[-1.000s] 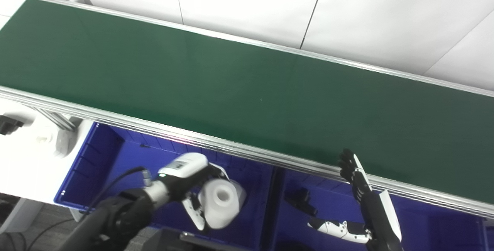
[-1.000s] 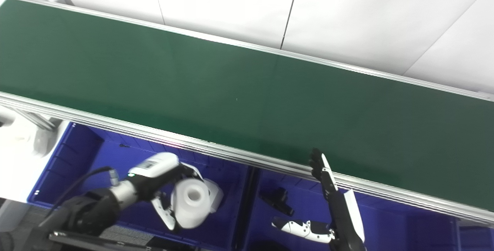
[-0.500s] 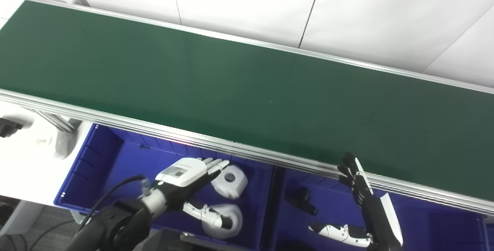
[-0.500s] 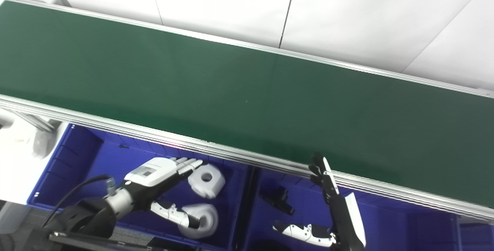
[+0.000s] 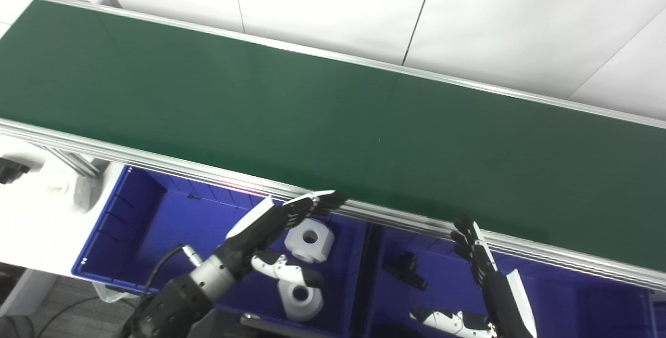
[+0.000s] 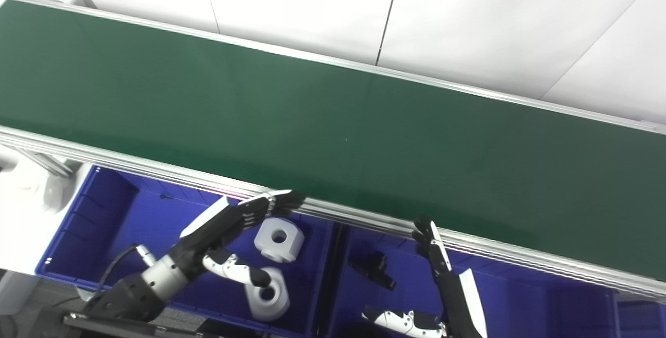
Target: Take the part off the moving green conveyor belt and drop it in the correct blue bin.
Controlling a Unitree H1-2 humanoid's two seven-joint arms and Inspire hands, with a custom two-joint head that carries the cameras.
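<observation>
Since a second ago, left hand point(image 5: 276, 221) is letting go and lifting, fingers spread, empty. White part point(image 5: 299, 299) is lying in left blue bin point(image 5: 119, 223) beside another white part point(image 5: 309, 234) (both blocky, bored through). Right hand point(image 5: 476, 255) is waiting, fingers apart. Risk: rising fingertips are nearing conveyor belt point(image 5: 312, 114) rail, possibly snagging.

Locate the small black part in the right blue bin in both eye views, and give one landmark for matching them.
Left eye view: the black part lies low and right of centre, on the floor of the right blue bin, left of the right hand.
Right eye view: the same part sits nearer the centre.
Shared landmark: the dark divider between the bins, just left of it.
</observation>
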